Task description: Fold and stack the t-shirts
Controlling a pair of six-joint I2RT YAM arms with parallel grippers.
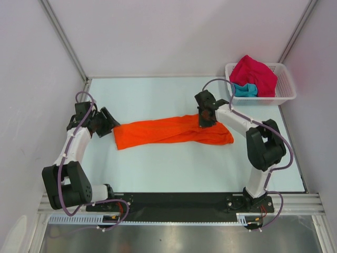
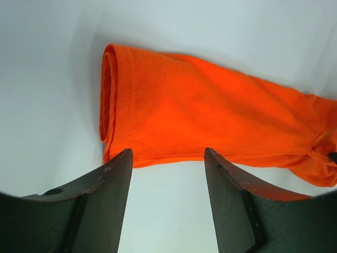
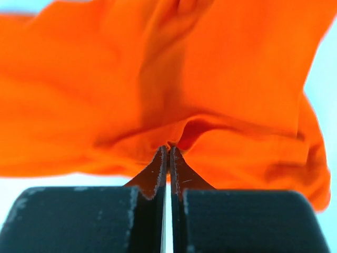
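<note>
Orange marks the middle of the overhead view: a bright orange t-shirt [image 1: 168, 132] of soft cloth lies as a long, loosely bunched band across the pale table [image 1: 158, 174], running from left to right between the two arms. The left gripper [image 1: 111, 122] sits just beside the band's left end, with no contact visible. The right gripper [image 1: 204, 122] is down on the cloth towards its right end. In the far right corner stands a white plastic lattice basket [image 1: 287, 96] holding a crumpled crimson-pink t-shirt [image 1: 258, 74] with a teal t-shirt [image 1: 245, 90] tucked against its near left side. The basket is well apart from the orange band, and nothing lies between them. Plain white walls close the table in on three sides. In the left wrist view the left gripper [image 2: 168, 158] has its two dark fingers spread apart with nothing between them. The folded, stitched end of the orange t-shirt [image 2: 200, 110] lies just beyond the fingertips on the bare table [image 2: 52, 79], and the rest stretches away to the right. In the right wrist view the right gripper [image 3: 167, 152] has its fingers pressed together, the tips pinching a pucker of the orange t-shirt [image 3: 221, 68]. Blurred folds of the cloth fill nearly the whole picture and hide most of the table behind it.
</note>
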